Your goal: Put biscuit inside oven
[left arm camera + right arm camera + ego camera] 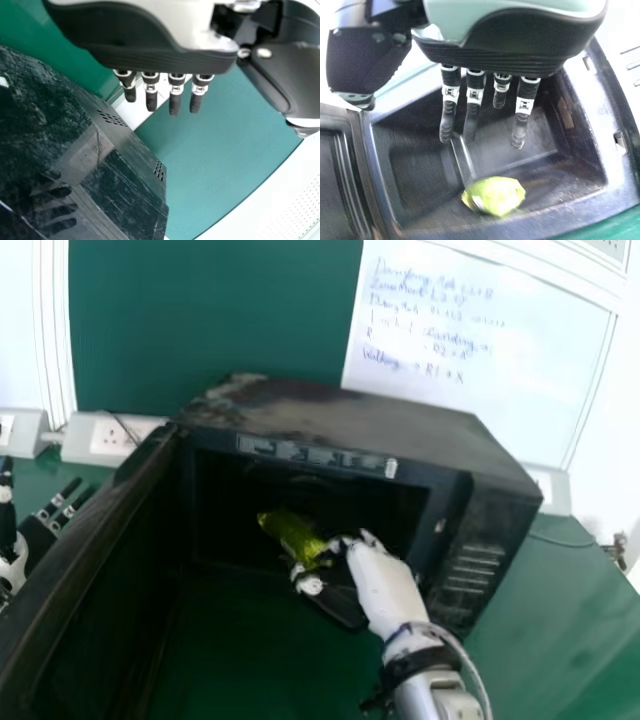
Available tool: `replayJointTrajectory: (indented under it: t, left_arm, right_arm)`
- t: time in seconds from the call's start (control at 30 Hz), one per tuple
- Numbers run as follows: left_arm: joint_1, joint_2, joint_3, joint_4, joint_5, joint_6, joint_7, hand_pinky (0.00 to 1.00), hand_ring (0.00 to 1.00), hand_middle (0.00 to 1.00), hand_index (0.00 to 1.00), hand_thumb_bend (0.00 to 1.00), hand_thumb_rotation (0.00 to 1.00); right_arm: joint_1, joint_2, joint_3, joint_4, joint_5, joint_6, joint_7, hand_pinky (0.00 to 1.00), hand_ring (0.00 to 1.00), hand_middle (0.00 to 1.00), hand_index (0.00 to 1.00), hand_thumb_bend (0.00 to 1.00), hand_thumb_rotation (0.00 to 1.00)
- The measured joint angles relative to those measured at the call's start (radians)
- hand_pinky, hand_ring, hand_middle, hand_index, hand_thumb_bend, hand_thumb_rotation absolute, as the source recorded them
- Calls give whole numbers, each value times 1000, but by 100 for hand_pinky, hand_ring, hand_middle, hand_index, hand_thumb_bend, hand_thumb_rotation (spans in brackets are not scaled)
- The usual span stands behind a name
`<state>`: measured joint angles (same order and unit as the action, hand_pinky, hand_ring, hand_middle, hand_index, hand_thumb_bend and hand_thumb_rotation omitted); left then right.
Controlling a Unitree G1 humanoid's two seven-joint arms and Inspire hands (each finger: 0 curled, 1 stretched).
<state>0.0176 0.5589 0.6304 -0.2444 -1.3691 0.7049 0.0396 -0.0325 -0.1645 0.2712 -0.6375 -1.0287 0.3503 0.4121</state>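
We see a dark green panel [210,310] behind our green worktop [565,625], a whiteboard [530,390] with blue handwriting [407,287] on the right, white wall [612,475] beside it, and a socket box [112,437] left.

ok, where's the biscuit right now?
In the head view, the biscuit is in the oven's open mouth, just left of the right hand; the right wrist view shows it inside, near the rim.

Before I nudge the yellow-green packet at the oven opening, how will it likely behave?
The packet has a shiny, creased wrapper, so it may be slippery and give when pressed. Its plump, rounded outline suggests it could rock or roll a little, and its puffed look hints at light weight.
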Motion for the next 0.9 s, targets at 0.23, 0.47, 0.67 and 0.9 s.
replayJointTrajectory:
  t: [0.23, 0.47, 0.67, 0.9]
  left_arm:
    - [-3, 0, 0, 13, 23, 1, -21, 100, 100, 100, 99, 33, 19]
    - [-5, 0, 0, 14, 34, 5, -38, 100, 100, 100, 100, 32, 19]
    - [-6, 1, 0, 14, 57, 7, -52, 100, 100, 100, 100, 29, 20]
    - [-7, 6, 0, 15, 75, 20, -74, 100, 100, 100, 100, 31, 16]
  right_arm:
    - [123, 17, -99, -12, 198, -100, -175, 49, 56, 62, 68, 75, 34]
    - [214, 50, -191, -12, 399, -176, -285, 55, 61, 65, 70, 73, 31]
    - [249, 55, -257, -10, 493, -207, -346, 53, 60, 65, 71, 71, 31]
    - [255, 102, -299, 20, 602, -228, -416, 50, 57, 63, 70, 70, 24]
